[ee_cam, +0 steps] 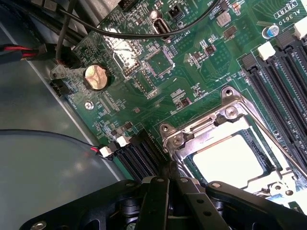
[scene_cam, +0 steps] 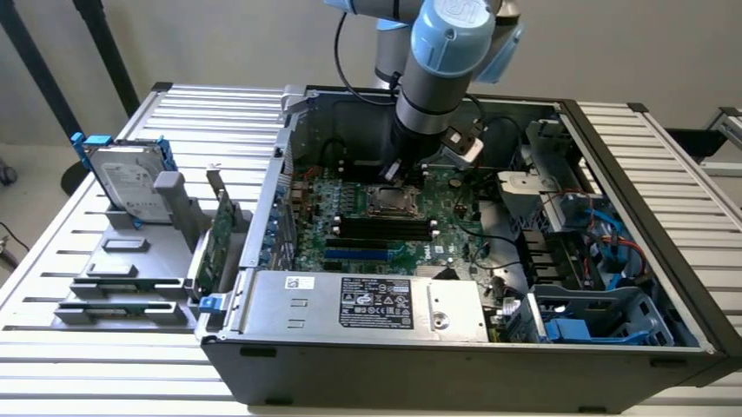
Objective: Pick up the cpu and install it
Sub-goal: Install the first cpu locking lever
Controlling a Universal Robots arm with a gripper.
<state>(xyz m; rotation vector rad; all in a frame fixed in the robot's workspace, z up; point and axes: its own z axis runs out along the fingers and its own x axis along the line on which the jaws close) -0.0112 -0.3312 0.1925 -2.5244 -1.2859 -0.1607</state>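
The cpu is a pale, dull silver square lying flat inside the metal socket frame on the green motherboard. In the exterior view the socket with the cpu sits mid-board inside the open computer case. My gripper is shut, its black fingertips pressed together with nothing visible between them, just beside the socket frame's edge. The arm reaches down into the case from above, with the gripper hovering at the far side of the socket.
Black memory slots lie beside the socket. A grey box with a black label spans the case front. A silver hard drive with blue rails and a green card stand in holders at the exterior view's left. Black cables cross the board.
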